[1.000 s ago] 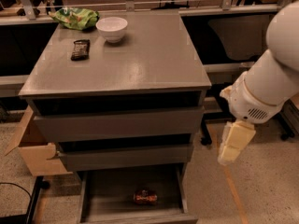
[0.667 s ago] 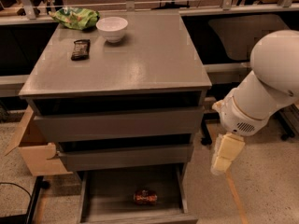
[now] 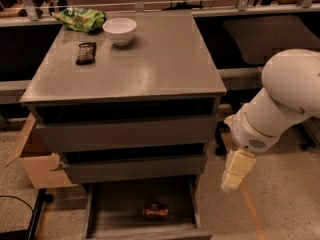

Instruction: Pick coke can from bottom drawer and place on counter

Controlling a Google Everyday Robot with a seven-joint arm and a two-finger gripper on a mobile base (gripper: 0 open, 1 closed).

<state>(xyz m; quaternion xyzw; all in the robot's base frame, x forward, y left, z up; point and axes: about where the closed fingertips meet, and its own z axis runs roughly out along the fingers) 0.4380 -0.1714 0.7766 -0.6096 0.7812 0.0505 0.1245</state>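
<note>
The coke can (image 3: 155,211) lies on its side on the floor of the open bottom drawer (image 3: 112,204), near the front middle. The counter (image 3: 150,59) is the broad grey top of the cabinet. My gripper (image 3: 233,176) hangs from the white arm to the right of the cabinet, beside the drawer's right wall and above the floor, apart from the can.
On the counter stand a white bowl (image 3: 119,30), a dark snack bar (image 3: 85,53) and a green chip bag (image 3: 80,19) at the back left. Two wider grey drawers (image 3: 125,134) sit above the bottom one. A cardboard box (image 3: 32,159) stands left of the cabinet.
The arm and gripper have moved left and down, closer to the cabinet's right side and the bottom drawer. The can has not moved.
</note>
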